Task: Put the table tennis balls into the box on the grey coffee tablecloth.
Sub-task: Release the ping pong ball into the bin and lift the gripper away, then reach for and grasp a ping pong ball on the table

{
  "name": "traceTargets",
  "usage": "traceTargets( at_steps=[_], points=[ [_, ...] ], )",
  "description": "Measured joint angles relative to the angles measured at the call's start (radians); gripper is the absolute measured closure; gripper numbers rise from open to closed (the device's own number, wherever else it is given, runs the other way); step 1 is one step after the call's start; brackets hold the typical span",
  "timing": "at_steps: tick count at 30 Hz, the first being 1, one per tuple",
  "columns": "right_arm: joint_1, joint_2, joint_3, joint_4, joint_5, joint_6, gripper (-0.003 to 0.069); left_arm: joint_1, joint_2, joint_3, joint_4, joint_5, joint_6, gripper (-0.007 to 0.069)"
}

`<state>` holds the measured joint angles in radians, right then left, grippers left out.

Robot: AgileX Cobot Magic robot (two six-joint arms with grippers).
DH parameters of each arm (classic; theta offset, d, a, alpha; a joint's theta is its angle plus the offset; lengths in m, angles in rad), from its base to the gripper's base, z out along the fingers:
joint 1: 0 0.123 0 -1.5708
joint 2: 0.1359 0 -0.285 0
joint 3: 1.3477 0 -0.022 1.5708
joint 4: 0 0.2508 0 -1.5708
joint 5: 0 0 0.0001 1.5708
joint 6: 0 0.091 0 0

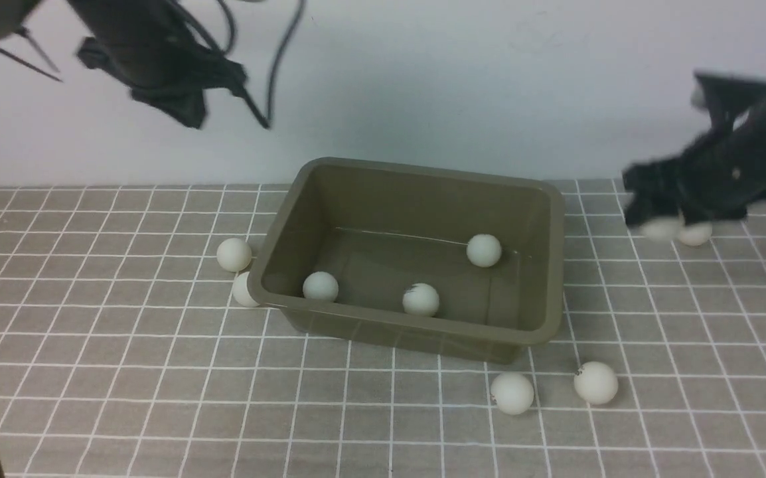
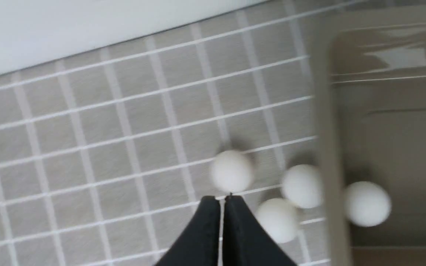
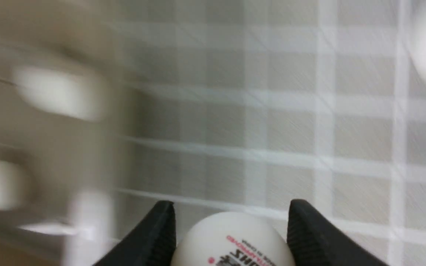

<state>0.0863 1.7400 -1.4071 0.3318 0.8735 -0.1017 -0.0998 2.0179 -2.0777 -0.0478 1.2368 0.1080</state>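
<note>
You can't read the right arm well from the front, where it is smeared by blur. Its wrist view is blurred too, the box [image 1: 549,265] only a dim shape at one edge. There the right gripper [image 3: 232,207] has a finger touching either side of a printed ball [image 3: 231,240], cut off by the frame, so it grips it. Your left gripper [image 2: 222,198] hangs high, pinched together on nothing. The box sits mid grey coffee tablecloth [image 1: 91,345] with three table tennis balls [image 1: 421,299] inside. A rim-hidden ball [image 1: 245,289] lies at its left wall, another just beside it; two lie near the front right corner
</note>
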Motion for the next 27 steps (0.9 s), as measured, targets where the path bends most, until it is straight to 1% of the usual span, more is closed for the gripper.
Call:
traceTargets(
  at_steps=[4,5,6,8,10,11,12,14,15,17,18,19,20,21,22,24,27],
  points=[
    [0.081,-0.018,-0.003,0.100,-0.018,-0.090,0.0302,0.076,-0.003,0.069,-0.040,0.000,-0.001,0.0629],
    [0.085,-0.015,-0.003,0.103,-0.018,-0.093,0.0302,0.079,-0.003,0.074,-0.040,0.000,-0.001,0.0629],
    [0.117,0.014,-0.003,0.124,-0.021,-0.114,0.0302,0.095,-0.003,0.106,-0.059,0.000,-0.001,0.0629],
    [0.144,0.052,-0.002,0.135,-0.022,-0.124,0.0276,0.101,-0.003,0.149,-0.082,0.000,-0.001,0.0629],
    [0.158,0.090,-0.011,0.136,-0.014,-0.130,0.0195,0.101,-0.003,0.185,-0.107,0.000,0.005,0.0629],
    [0.159,0.090,-0.013,0.134,-0.014,-0.130,0.0186,0.101,-0.003,0.188,-0.110,0.000,0.005,0.0629],
    [0.159,0.106,-0.029,0.122,-0.010,-0.131,0.0117,0.100,-0.003,0.210,-0.134,0.000,0.013,0.0629],
    [0.151,0.110,-0.072,0.070,-0.003,-0.115,0.0022,0.100,-0.003,0.219,-0.146,0.000,0.025,0.0629],
    [0.150,0.110,-0.076,0.064,-0.003,-0.115,0.0017,0.100,-0.003,0.219,-0.146,-0.001,0.026,0.0629],
    [0.117,0.110,-0.115,-0.022,-0.018,-0.045,-0.0016,0.100,-0.003,0.220,-0.148,-0.001,0.034,0.0629],
    [0.087,0.115,-0.132,-0.073,-0.040,0.004,-0.0017,0.100,-0.003,0.220,-0.148,-0.001,0.035,0.0629],
    [0.081,0.116,-0.132,-0.081,-0.045,0.013,-0.0016,0.100,-0.003,0.220,-0.148,-0.001,0.035,0.0629],
    [0.055,0.124,-0.142,-0.113,-0.060,0.043,-0.0012,0.100,-0.003,0.220,-0.148,-0.001,0.036,0.0629],
    [-0.001,0.149,-0.155,-0.162,-0.084,0.089,0.0002,0.100,-0.003,0.220,-0.148,-0.001,0.041,0.0629],
    [-0.035,0.172,-0.164,-0.180,-0.093,0.102,0.0012,0.100,-0.003,0.220,-0.148,-0.001,0.041,0.0629],
    [-0.090,0.232,-0.186,-0.201,-0.099,0.124,0.0038,0.100,-0.003,0.220,-0.148,-0.001,0.043,0.0629],
    [-0.125,0.309,-0.216,-0.210,-0.099,0.132,0.0057,0.100,-0.003,0.220,-0.148,-0.001,0.043,0.0629]
  ],
)
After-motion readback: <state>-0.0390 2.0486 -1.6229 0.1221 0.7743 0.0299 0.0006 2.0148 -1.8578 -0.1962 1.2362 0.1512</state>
